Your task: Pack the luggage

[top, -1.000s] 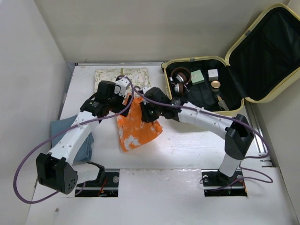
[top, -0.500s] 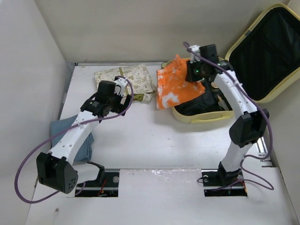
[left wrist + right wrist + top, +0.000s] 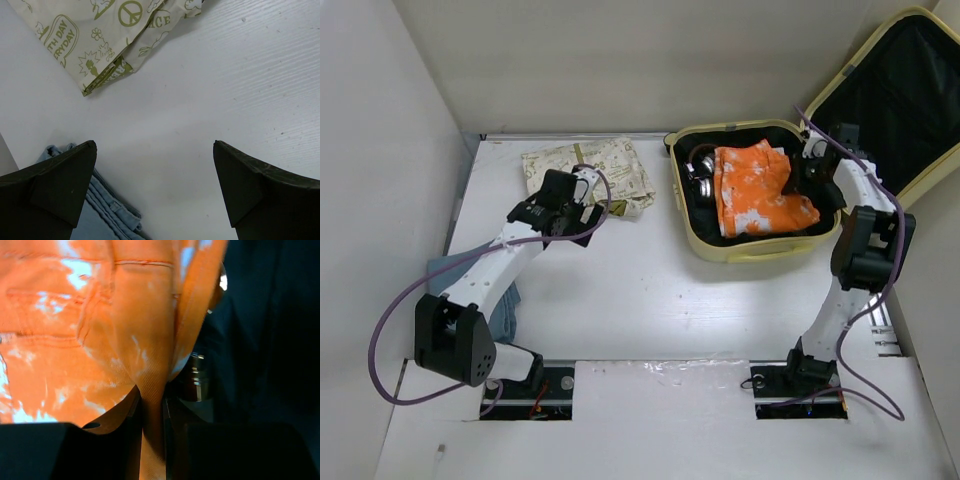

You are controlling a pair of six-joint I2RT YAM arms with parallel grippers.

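Pale yellow luggage [image 3: 760, 250] stands at the table's far right corner; one case, open, lid tilted back toward the right wall.

Top view: two arms.
- Left arm [image 3: 490, 265] is bent, reaching from its base across the table [image 3: 650, 300].
- Left gripper [image 3: 582, 207] is well above the table, at the near edge of one cream printed cloth [image 3: 585, 165].
- One folded blue denim piece [image 3: 508, 308] lies partly under that arm.
- Right arm [image 3: 860, 250] rises steeply and folds at the elbow, wrist dipped into the case's base.
- Right gripper [image 3: 798, 180] is at the right edge of one orange-and-white cloth [image 3: 750, 190], which lies inside on the black lining [image 3: 890, 100].
- One pair of headphones [image 3: 698, 175] sits at that cloth's left, partly covered.

Left wrist view: fingers [image 3: 60, 185] spread wide, nothing between them. Bare table below, printed cloth at top left, denim at bottom left.

Right wrist view: fingers [image 3: 60, 450] drawn almost together, pinching a fold of the orange-and-white cloth. One dark rounded item [image 3: 195, 382] sits just beside the fold; cannot tell what it is
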